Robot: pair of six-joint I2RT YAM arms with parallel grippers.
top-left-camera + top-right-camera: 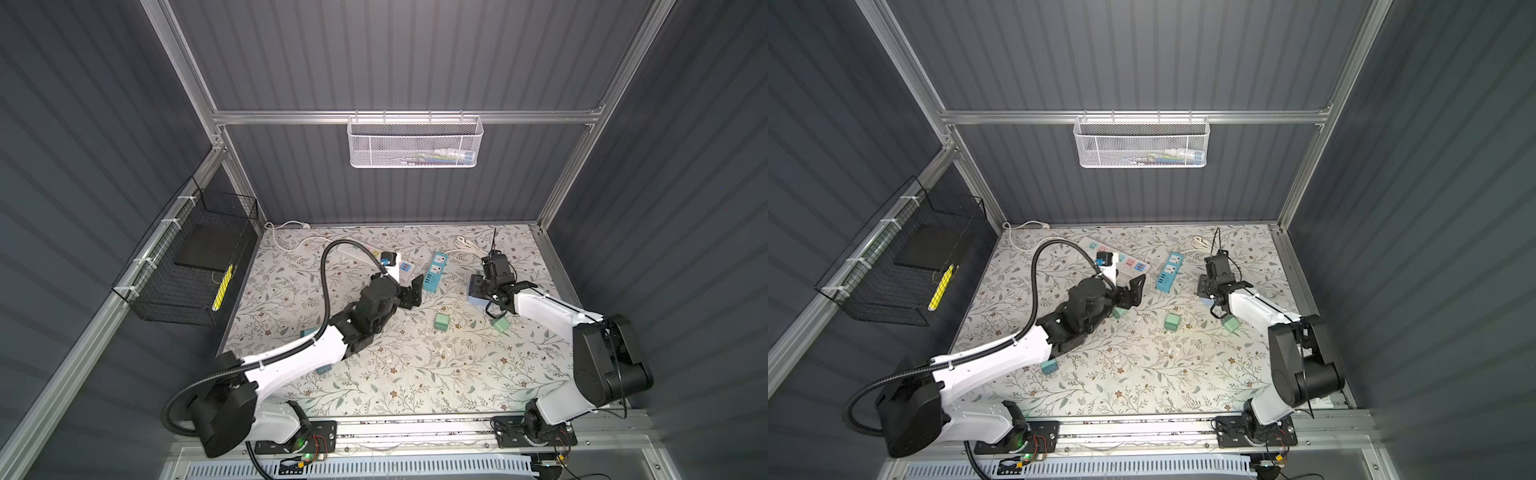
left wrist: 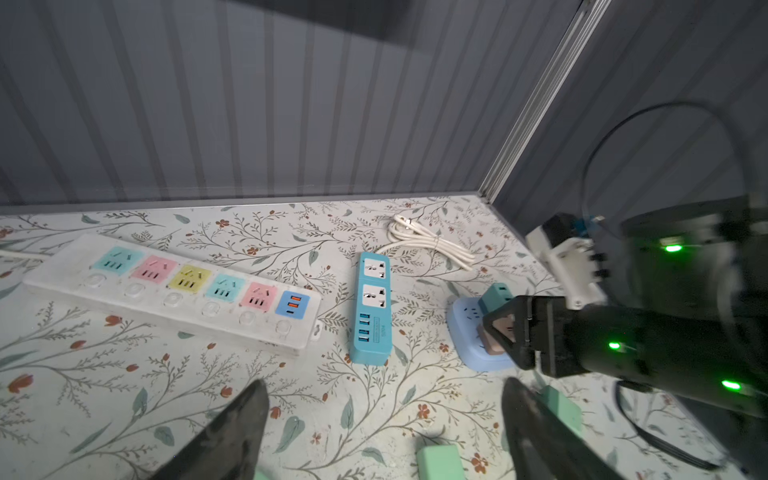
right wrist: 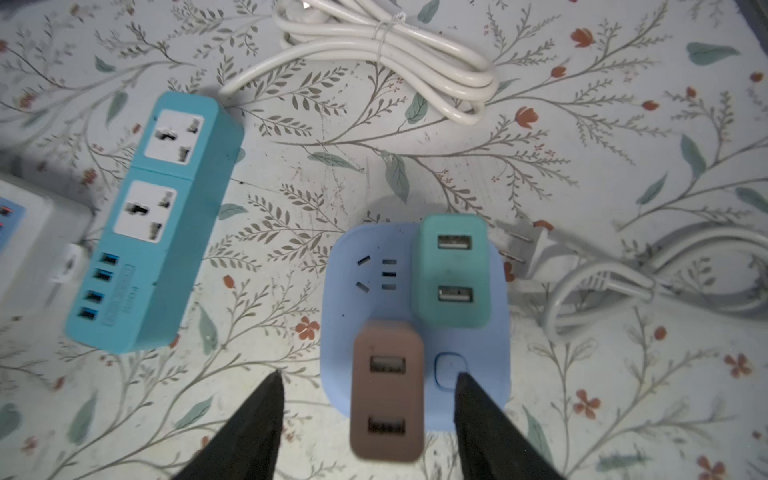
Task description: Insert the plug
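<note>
On the left of the counter (image 1: 415, 374), the long white strip (image 2: 174, 299) lies with every coloured socket empty. The left hand (image 2: 384, 382) is high just beside its near end, fingers spread wide and nothing between them. I judge it on the move in this step.

Toward the middle, the blue strip (image 2: 371, 307) is also unfilled: both large sockets and the row of small ports are bare. Near it, loose green plugs (image 1: 441, 321) lie on the counter, apart from any socket.

On the right sits the pale-blue socket block (image 3: 374, 299). A teal plug (image 3: 453, 270) stands in it, and beside that a brown plug (image 3: 388, 390) stands upright on the block's near part. The prongs are hidden, so how deep it sits cannot be confirmed, but it looks pushed home. The right hand (image 3: 369, 375) hangs directly over the brown plug, fingers spread. One fingertip stands clear of the plug on each side and neither touches it.

By my reading, this insertion is done or nearly so. What remains is to lift the right hand away, and perhaps to fetch the loose plugs for the one open socket on the block or for the two empty strips.
</note>
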